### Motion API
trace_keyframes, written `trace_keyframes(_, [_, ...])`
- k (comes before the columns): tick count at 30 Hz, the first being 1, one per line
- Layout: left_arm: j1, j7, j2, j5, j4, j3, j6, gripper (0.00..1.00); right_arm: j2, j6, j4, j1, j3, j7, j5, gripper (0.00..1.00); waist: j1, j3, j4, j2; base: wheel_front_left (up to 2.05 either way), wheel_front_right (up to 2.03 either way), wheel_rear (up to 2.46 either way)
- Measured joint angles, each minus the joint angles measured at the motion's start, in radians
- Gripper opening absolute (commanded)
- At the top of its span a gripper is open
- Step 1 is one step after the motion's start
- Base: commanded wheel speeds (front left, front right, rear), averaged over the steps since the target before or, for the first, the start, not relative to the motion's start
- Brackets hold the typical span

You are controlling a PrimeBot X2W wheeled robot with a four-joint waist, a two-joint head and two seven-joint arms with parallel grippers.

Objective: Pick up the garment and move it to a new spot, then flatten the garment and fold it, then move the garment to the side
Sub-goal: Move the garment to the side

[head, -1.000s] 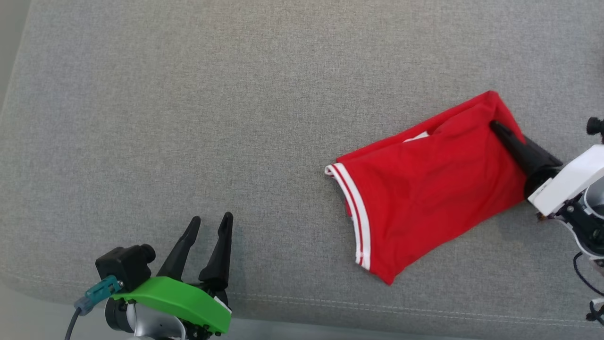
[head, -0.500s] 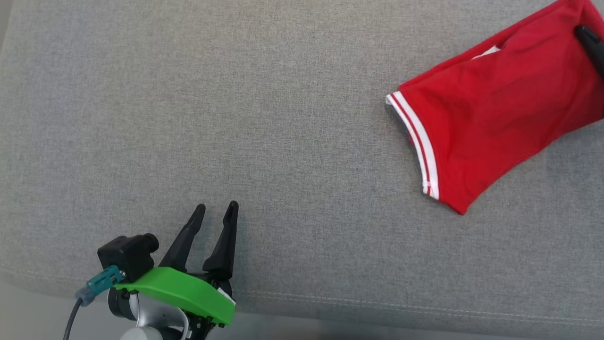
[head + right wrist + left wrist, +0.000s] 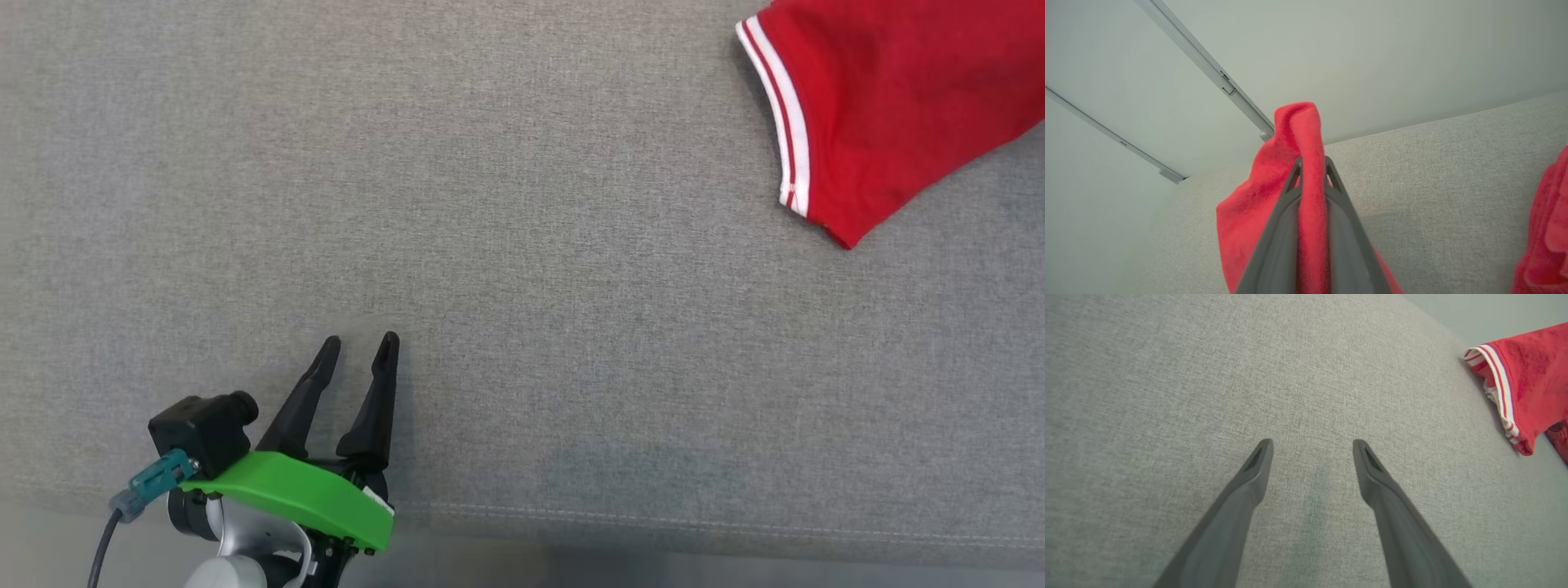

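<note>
Pinching the red garment [image 3: 1298, 122], the right gripper [image 3: 1312, 164] holds it well apart from the spread left gripper [image 3: 357, 345].

I count one red garment [image 3: 898, 98], hem carrying two white stripes [image 3: 788, 106]. Two grippers: left gripper [image 3: 359, 340], right gripper [image 3: 1313, 161]; two dark fingers [image 3: 1249, 486] each, four total. One grey cushion [image 3: 522, 245]. Two pale rails [image 3: 1208, 67] on one wall [image 3: 1392, 53]. Red cloth [image 3: 1543, 228] at the right wrist view's edge: same garment or second, I cannot tell.

The left jaws are 2 long black tapered fingers [image 3: 375, 400] on a bright green cover [image 3: 286, 496]; a black camera block [image 3: 200, 426] carries a teal plug [image 3: 159, 482] and grey cable [image 3: 102, 547].
</note>
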Motion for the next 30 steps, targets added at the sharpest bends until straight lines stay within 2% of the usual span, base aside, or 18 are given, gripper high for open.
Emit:
trace_keyframes(14, [-0.013,0.043,0.055,0.049,-0.047,0.018,0.000,1.00,0.038,-0.008,0.077,-0.046,-0.069,-0.069,0.042,0.00,0.0000,0.054,-0.108,0.0000,0.00,0.00,0.00])
trace_keyframes(23, [-0.037,0.064,0.086,0.067,-0.091,0.036,0.001,1.00,0.098,-0.007,0.131,-0.081,-0.109,-0.149,0.053,0.00,0.0000,0.088,-0.191,0.0000,0.00,0.00,0.00])
trace_keyframes(30, [-0.062,0.082,0.087,0.091,-0.104,0.034,0.002,1.00,0.114,-0.006,0.158,-0.095,-0.121,-0.199,0.050,0.00,0.0000,0.108,-0.240,0.0000,0.00,0.00,0.00])
